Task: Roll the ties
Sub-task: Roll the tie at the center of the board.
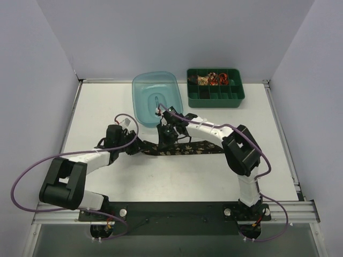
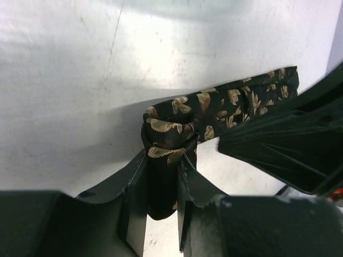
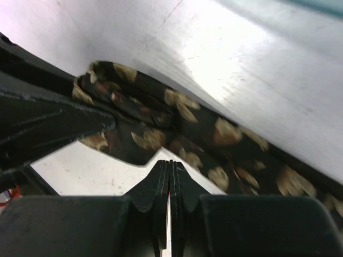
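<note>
A long black tie (image 1: 195, 147) with a gold floral pattern lies across the middle of the table. My left gripper (image 1: 143, 148) is at its left end. In the left wrist view that gripper (image 2: 163, 160) is shut on the folded-over end of the tie (image 2: 236, 101), which bunches between the fingers. My right gripper (image 1: 167, 139) hovers just beside it over the tie. In the right wrist view the right gripper (image 3: 170, 163) is shut with nothing in it, its tips at the near edge of the tie (image 3: 225, 139).
A teal plastic tub (image 1: 135, 101) stands behind the grippers. To its right is a green divided tray (image 1: 214, 103) with small rolled ties (image 1: 213, 79) in its back compartments. Purple cables (image 1: 32, 171) loop off both arms.
</note>
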Controlling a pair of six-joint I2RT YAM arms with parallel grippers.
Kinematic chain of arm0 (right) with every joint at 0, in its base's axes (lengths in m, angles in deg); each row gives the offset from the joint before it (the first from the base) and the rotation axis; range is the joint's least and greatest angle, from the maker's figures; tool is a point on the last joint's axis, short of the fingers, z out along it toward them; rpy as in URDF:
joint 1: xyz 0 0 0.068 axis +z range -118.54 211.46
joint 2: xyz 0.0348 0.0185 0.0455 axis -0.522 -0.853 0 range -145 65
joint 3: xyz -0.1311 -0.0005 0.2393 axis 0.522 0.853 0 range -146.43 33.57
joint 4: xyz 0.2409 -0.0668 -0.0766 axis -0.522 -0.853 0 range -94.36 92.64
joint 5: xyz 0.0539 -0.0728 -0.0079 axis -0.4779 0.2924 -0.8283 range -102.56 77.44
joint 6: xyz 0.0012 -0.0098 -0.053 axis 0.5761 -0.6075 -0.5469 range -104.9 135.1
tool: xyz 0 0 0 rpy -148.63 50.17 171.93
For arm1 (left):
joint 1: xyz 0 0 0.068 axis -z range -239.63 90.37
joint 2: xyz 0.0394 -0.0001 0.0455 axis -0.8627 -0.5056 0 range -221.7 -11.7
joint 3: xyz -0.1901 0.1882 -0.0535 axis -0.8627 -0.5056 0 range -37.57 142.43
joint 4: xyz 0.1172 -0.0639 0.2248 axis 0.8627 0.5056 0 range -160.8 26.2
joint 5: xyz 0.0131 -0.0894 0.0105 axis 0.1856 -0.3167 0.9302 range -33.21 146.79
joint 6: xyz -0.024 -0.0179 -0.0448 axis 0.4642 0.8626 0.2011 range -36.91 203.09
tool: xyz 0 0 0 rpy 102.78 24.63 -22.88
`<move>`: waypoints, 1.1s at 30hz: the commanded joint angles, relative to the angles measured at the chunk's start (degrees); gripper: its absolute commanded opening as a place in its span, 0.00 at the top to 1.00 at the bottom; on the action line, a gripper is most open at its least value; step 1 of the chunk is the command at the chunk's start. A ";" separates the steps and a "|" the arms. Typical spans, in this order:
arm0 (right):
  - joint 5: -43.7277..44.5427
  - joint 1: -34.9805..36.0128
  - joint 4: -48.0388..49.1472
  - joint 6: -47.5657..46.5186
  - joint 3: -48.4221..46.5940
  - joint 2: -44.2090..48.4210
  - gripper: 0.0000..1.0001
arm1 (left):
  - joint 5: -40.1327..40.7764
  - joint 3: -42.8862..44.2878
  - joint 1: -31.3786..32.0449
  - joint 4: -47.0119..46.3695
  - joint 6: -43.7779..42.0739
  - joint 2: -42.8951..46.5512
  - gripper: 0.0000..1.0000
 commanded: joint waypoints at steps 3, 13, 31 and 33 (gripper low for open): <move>-0.13 -4.76 -0.30 -0.06 3.28 11.76 0.99 | 7.51 12.66 -0.02 30.01 -11.64 1.50 1.00; 2.33 -8.80 -0.65 -0.85 8.64 17.83 0.99 | 19.72 22.08 0.50 45.43 -16.91 -2.38 1.00; 4.44 -9.51 -0.91 -0.94 11.99 19.94 0.99 | 53.39 38.07 15.44 64.86 -13.32 -11.34 1.00; 4.61 -9.60 -0.91 -0.86 12.34 20.29 0.99 | 56.73 39.21 16.67 66.17 -12.61 -11.34 1.00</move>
